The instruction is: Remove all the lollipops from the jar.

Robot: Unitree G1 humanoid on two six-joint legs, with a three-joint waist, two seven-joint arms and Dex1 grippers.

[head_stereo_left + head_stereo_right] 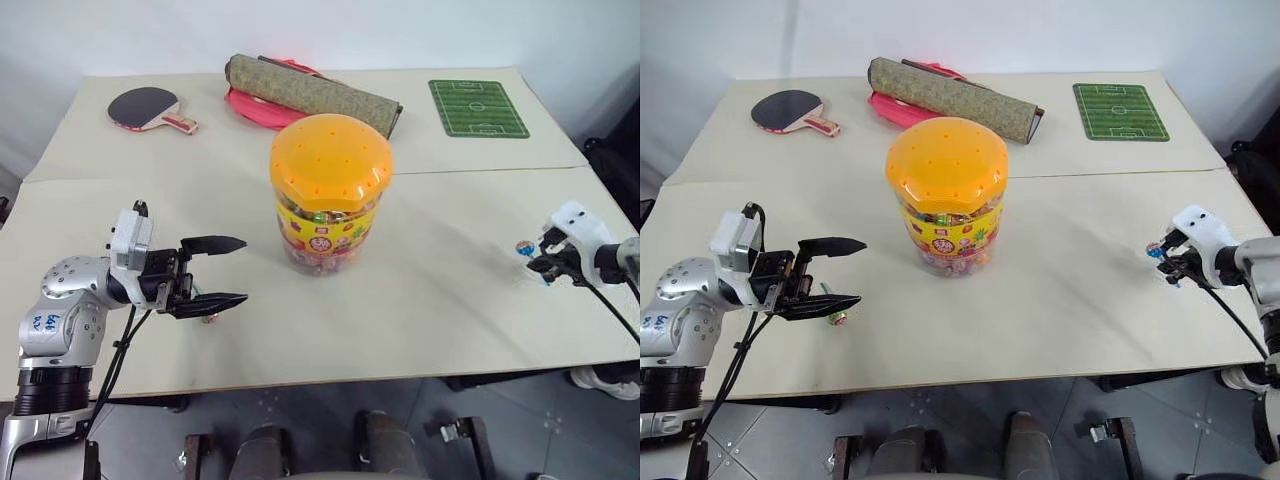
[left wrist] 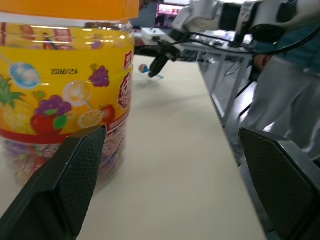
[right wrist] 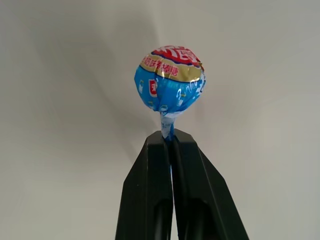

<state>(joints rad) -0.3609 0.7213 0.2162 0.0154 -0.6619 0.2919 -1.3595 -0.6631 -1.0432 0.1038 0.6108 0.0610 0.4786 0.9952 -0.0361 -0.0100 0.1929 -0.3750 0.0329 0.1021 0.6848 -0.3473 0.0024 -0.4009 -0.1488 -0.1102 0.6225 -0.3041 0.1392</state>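
A jar [image 1: 329, 195] with an orange lid stands mid-table. Far to its right, the right gripper [image 3: 172, 139] is clenched on the stick of a blue lollipop [image 3: 170, 80], apparently carrying it aside to set down. Left of the jar, the left gripper [image 1: 228, 271] gapes empty above another lollipop [image 1: 836, 317] lying on the table. Behind the jar lie a rolled mat [image 1: 310, 92] and a paddle [image 1: 148, 108], out of the way.

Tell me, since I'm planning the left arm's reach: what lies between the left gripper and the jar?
Nothing: bare table runs from the open left gripper to the jar, seen in both eye views. A small lollipop lies under the gripper's fingers.
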